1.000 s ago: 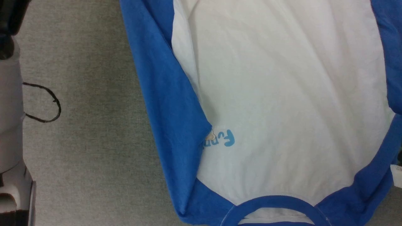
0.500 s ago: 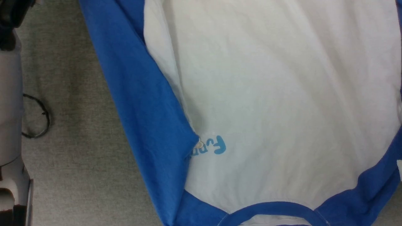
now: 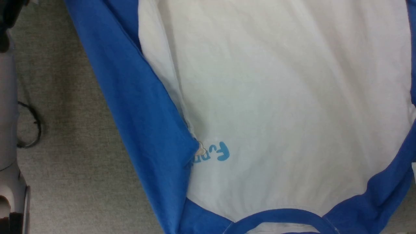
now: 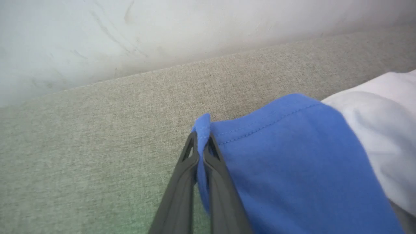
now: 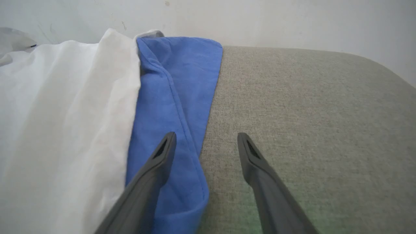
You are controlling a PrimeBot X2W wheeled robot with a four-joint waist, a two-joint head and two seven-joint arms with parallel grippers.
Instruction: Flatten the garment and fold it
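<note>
- Left fingers (image 4: 183, 185) clamp the garment (image 4: 292, 162) by its blue hem.
- Right fingers (image 5: 253, 165), wide apart and empty, straddle its sleeve edge.
- Lettering (image 3: 221, 152) partly covered by a blue fold.

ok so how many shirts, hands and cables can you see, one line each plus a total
shirt: 1
hands: 2 (left hand shut on the shirt, right hand open)
cable: 1
total: 4

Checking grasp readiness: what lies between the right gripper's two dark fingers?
Right wrist view: the open right gripper straddles the blue sleeve edge of the white cotton T-shirt and bare grey woven surface.
</note>
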